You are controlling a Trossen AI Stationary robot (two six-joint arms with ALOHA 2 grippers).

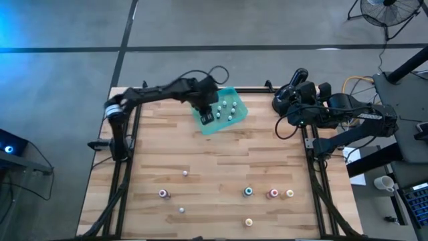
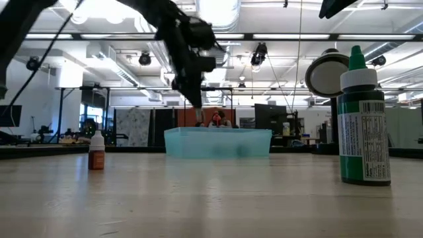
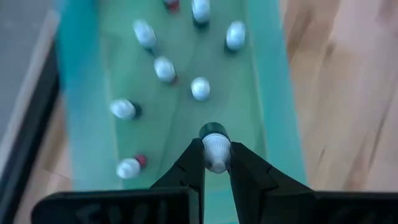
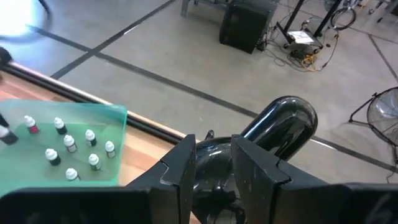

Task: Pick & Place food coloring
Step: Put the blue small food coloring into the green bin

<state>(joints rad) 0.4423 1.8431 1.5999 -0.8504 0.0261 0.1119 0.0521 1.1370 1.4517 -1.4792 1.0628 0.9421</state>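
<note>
Industrial lab hall, concrete floor [image 1: 200, 27], ceiling ducts [image 2: 218, 10], floor fan [image 1: 388, 10]

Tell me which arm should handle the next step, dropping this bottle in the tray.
Left. Its hand is shut on a white-capped bottle directly above the teal tray. The right hand waits at the table's far right edge, holding no bottle.

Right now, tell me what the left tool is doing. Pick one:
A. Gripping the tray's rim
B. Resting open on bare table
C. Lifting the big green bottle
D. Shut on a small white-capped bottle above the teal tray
D: in the left wrist view the left tool pinches a white-capped bottle over the teal tray.
</note>
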